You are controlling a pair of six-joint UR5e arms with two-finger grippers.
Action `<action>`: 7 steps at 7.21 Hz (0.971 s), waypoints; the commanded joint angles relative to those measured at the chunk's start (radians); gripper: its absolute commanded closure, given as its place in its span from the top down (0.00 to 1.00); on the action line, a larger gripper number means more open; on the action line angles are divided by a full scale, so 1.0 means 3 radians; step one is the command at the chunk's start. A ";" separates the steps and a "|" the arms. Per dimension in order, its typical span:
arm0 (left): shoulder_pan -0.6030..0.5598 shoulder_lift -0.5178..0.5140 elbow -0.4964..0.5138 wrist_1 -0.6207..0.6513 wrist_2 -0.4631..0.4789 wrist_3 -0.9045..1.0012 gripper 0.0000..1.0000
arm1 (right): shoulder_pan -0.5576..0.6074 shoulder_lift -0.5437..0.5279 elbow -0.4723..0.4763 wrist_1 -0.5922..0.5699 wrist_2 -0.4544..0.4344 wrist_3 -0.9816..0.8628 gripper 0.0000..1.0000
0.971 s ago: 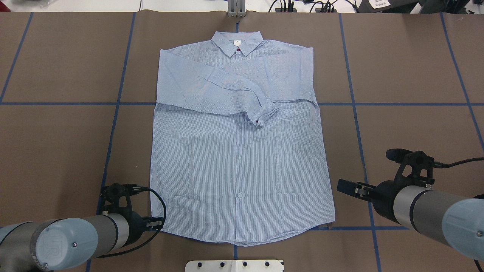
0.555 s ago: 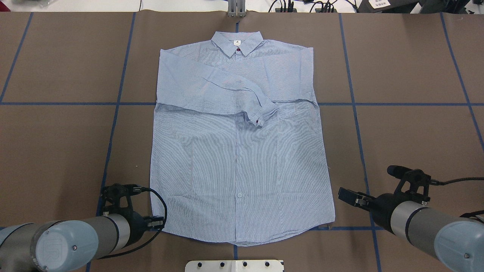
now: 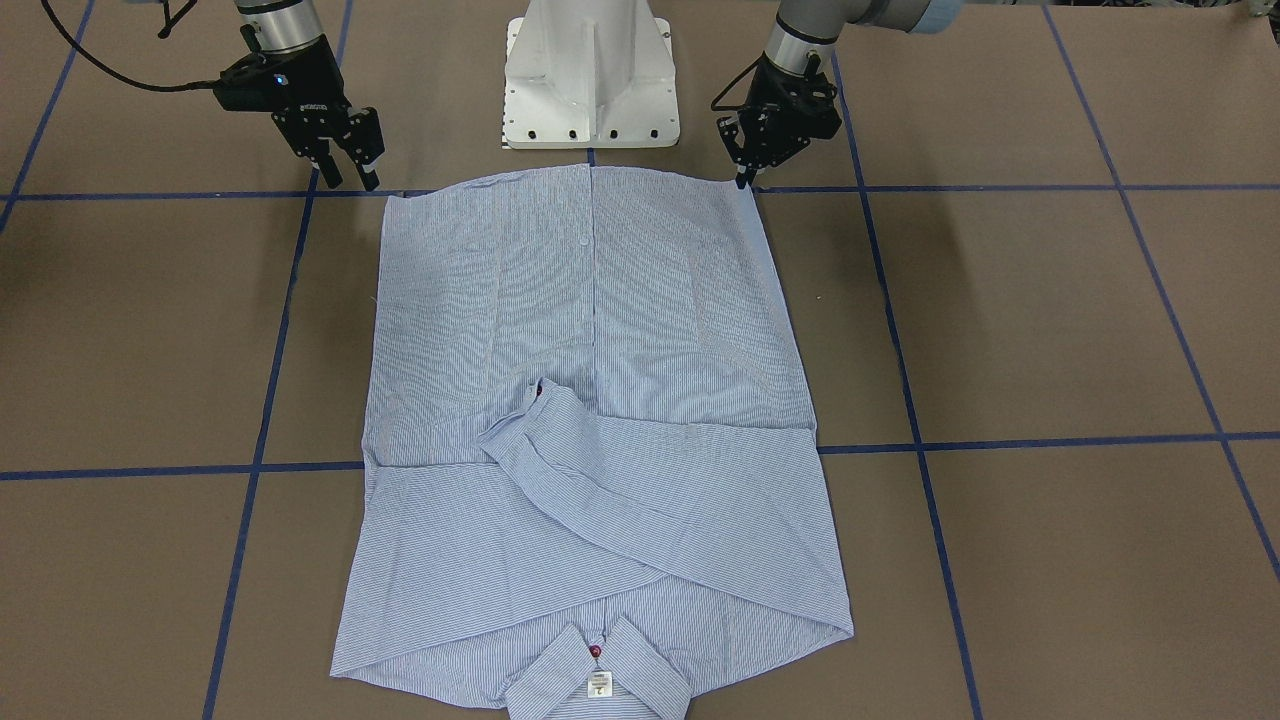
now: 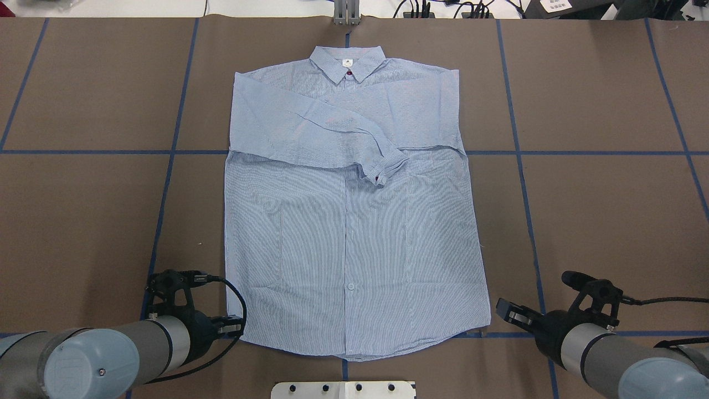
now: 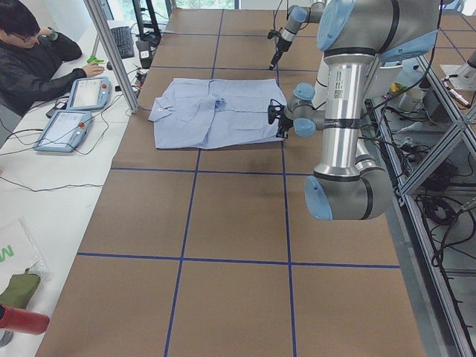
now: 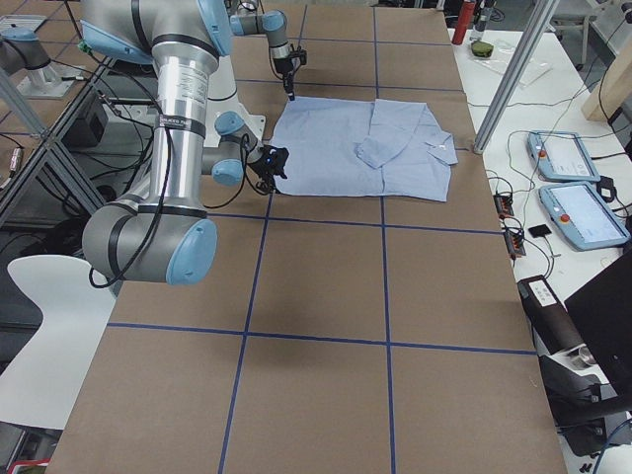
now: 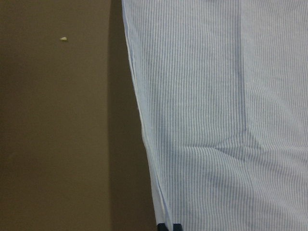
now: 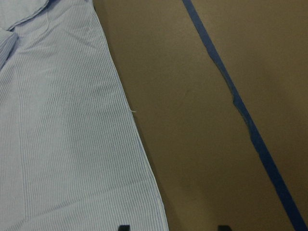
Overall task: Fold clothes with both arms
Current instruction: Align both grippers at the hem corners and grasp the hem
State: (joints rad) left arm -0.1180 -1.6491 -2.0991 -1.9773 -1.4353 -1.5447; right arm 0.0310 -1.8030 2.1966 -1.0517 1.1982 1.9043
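Note:
The striped blue-and-white shirt (image 4: 354, 221) lies flat, buttoned front up, collar at the far edge and both sleeves folded across the chest. My left gripper (image 4: 235, 328) is low at the hem's left corner; in the left wrist view its fingertips (image 7: 163, 226) stand closed on the shirt's edge (image 7: 216, 120). In the front-facing view it (image 3: 745, 178) touches that corner. My right gripper (image 4: 505, 311) is open and empty, just off the hem's right corner, with the shirt's edge visible between its fingertips (image 8: 123, 227). In the front-facing view it (image 3: 350, 172) hovers beside the shirt (image 3: 590, 400).
The white pedestal base (image 3: 590, 80) stands right behind the hem. Blue tape lines (image 4: 520, 166) grid the brown table. A metal post (image 4: 346, 14) rises at the far edge beyond the collar. An operator (image 5: 30, 52) sits with tablets (image 5: 74, 111) on that far side.
My right arm has drawn back toward the robot's side, bringing its open gripper level with the hem's right corner. The left gripper has barely moved; the hem's left edge has shifted slightly inward.

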 commanded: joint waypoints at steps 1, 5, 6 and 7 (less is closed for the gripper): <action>0.0010 0.0005 -0.0024 0.0000 0.0009 -0.0005 0.00 | -0.0073 0.0155 -0.0188 -0.0002 -0.0088 0.0029 0.43; 0.0005 0.0010 -0.0029 0.0005 0.0009 -0.0005 0.00 | -0.0175 0.0268 -0.0307 -0.0007 -0.0179 0.0029 0.45; 0.0005 0.0010 -0.0029 0.0005 0.0009 -0.0005 0.00 | -0.0200 0.0293 -0.0332 -0.0033 -0.0190 0.0029 0.45; 0.0005 0.0015 -0.0029 0.0005 0.0009 -0.0005 0.00 | -0.0201 0.0486 -0.0337 -0.0230 -0.0185 0.0024 0.45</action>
State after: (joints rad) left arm -0.1165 -1.6457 -2.1075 -1.9758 -1.4327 -1.5462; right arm -0.0251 -1.7035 2.0997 -1.0740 1.1443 1.9126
